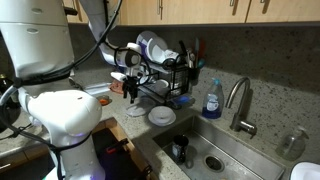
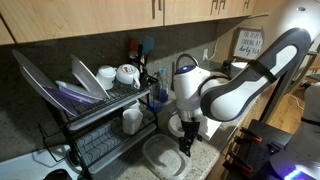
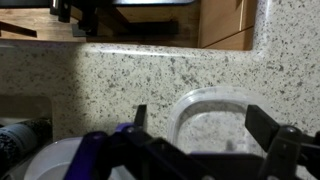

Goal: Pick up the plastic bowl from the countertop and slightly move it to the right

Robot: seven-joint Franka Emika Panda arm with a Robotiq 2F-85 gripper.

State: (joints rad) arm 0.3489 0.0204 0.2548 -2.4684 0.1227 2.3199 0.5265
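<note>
Stone countertop (image 3: 120,85) lies under the claw (image 3: 198,115), its jaws spread wide.

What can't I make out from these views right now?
- Plastic bowl: too small in an exterior view; rim unreadable.
- Tool: its tips blur into shadow in an exterior view, so contact is unclear.
- White dish: wrist view, cut off by the bottom edge.
- Clear container: wrist view, near side hidden behind the tool.

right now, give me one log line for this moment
phase: pre-grasp | gripper: open, empty, over plastic bowl | bowl: on countertop, not gripped
</note>
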